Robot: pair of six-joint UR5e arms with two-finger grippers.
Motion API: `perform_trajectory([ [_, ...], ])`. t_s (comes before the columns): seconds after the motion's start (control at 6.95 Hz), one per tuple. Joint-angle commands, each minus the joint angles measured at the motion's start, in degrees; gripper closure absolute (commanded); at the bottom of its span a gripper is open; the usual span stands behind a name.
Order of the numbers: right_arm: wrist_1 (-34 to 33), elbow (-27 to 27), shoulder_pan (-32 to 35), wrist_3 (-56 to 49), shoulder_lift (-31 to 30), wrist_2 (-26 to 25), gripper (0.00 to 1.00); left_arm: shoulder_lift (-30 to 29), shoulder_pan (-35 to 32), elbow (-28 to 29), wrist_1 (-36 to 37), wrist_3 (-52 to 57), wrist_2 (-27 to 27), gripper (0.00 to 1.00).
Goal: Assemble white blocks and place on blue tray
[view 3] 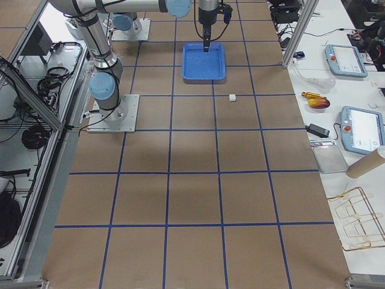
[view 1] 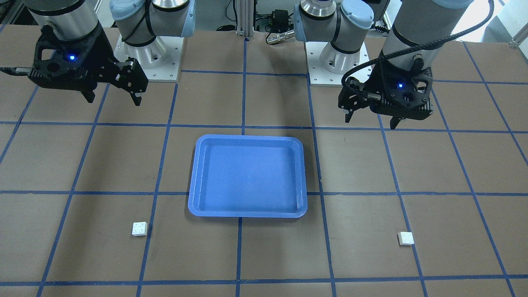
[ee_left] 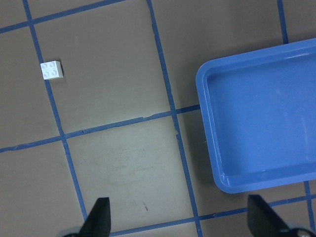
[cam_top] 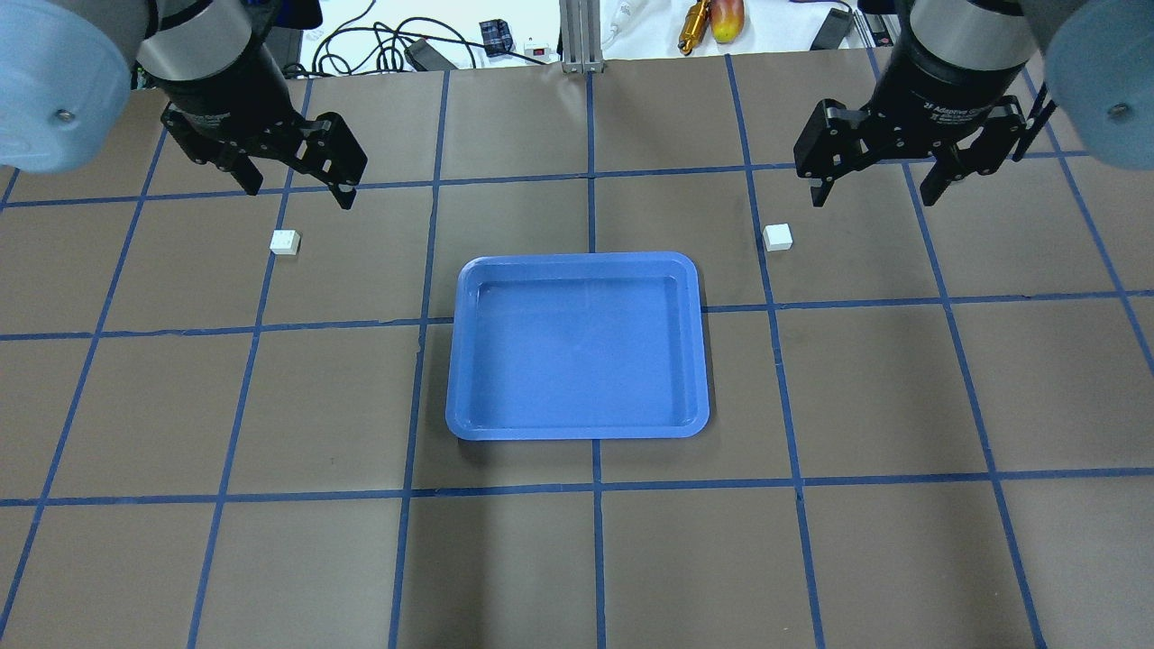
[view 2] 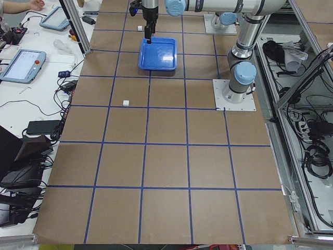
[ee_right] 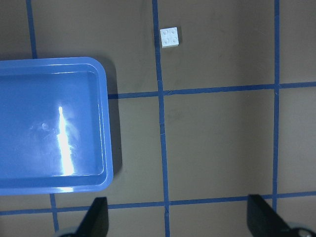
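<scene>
The blue tray [cam_top: 577, 347] lies empty in the middle of the table [view 1: 247, 173]. One white block [cam_top: 285, 242] lies apart on my left, left of the tray's far corner; it also shows in the front view [view 1: 406, 238] and the left wrist view [ee_left: 52, 70]. The other white block [cam_top: 777, 237] lies on my right [view 1: 139, 229] and shows in the right wrist view [ee_right: 170, 37]. My left gripper [cam_top: 299, 187] hangs open and empty above the table, short of its block [ee_left: 180, 219]. My right gripper [cam_top: 874, 191] hangs open and empty likewise [ee_right: 178, 219].
The brown table top is marked in squares with blue tape [cam_top: 590, 180]. The two arm bases [view 1: 148, 57] stand at the robot's edge. Cables and small tools [cam_top: 712, 22] lie beyond the far edge. Tablets [view 2: 21, 65] sit on side benches.
</scene>
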Motion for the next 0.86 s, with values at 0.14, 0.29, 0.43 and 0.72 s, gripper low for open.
perform_trajectory([
  [0.14,0.1,0.1,0.0,0.1,0.1,0.0,0.00,-1.0,1.1,0.2,0.1,-0.3,-2.1,0.00],
  [0.29,0.0,0.1,0.0,0.0,0.1,-0.3,0.00,-1.3,0.8,0.4,0.1,-1.0,-2.1,0.00],
  [0.43,0.0,0.1,0.0,0.0,0.1,-0.2,0.00,-1.5,0.9,0.2,0.7,-1.2,-2.1,0.00],
  [0.72,0.0,0.2,0.0,0.0,0.3,-0.4,0.00,-1.1,0.7,0.3,1.6,-1.3,-1.8,0.00],
])
